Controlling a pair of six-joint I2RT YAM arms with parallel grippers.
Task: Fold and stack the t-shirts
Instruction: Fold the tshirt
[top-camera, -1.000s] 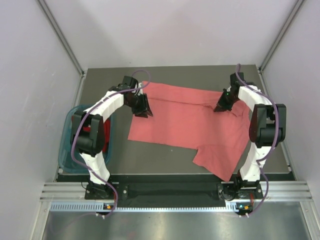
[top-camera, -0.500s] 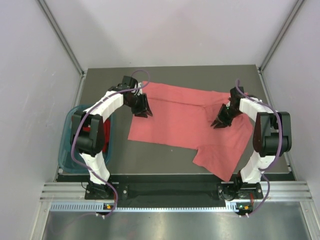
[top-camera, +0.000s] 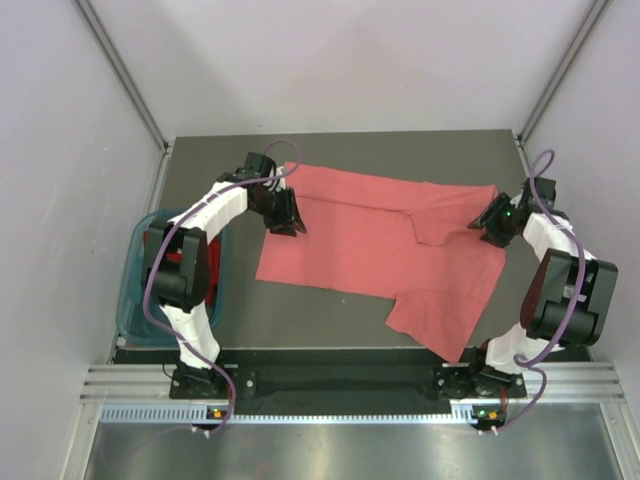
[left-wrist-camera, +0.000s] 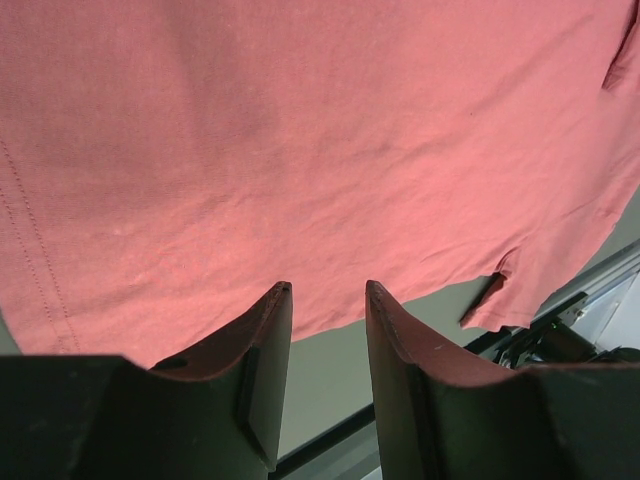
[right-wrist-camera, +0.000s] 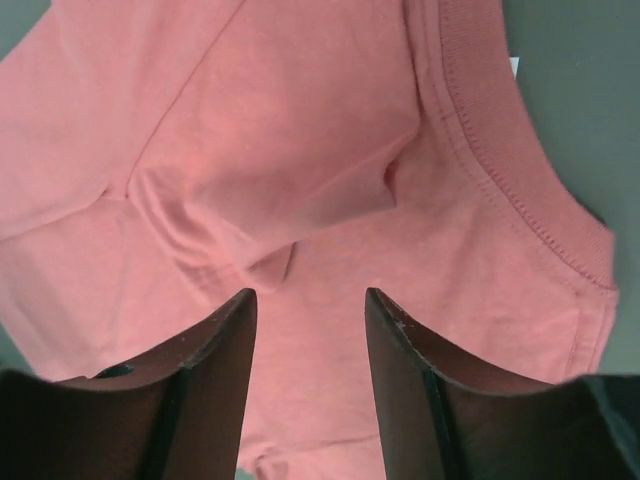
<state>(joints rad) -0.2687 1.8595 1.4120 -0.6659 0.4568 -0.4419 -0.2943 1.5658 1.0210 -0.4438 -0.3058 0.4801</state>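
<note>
A salmon-pink t-shirt (top-camera: 370, 250) lies spread flat on the dark table, one sleeve reaching toward the near edge. My left gripper (top-camera: 288, 222) hovers at the shirt's left edge, open, with the shirt's edge and table between its fingers (left-wrist-camera: 326, 290). At the shirt's far right corner my right gripper (top-camera: 484, 220) stands open just above the cloth (right-wrist-camera: 309, 293), holding nothing. The ribbed collar (right-wrist-camera: 500, 170) and a small folded crease (right-wrist-camera: 270, 265) show in the right wrist view. A deep red t-shirt (top-camera: 176, 262) shows in the basket, mostly hidden by the left arm.
A teal plastic basket (top-camera: 130, 300) sits at the table's left edge beside the left arm. Grey walls close in on both sides and the back. A metal rail (top-camera: 330, 380) runs along the near edge.
My right gripper carried the shirt's upper right part toward the near edge, then opened, let it go and moved right. The shirt's folded part now lies closer to the near edge. The left arm has not moved.
</note>
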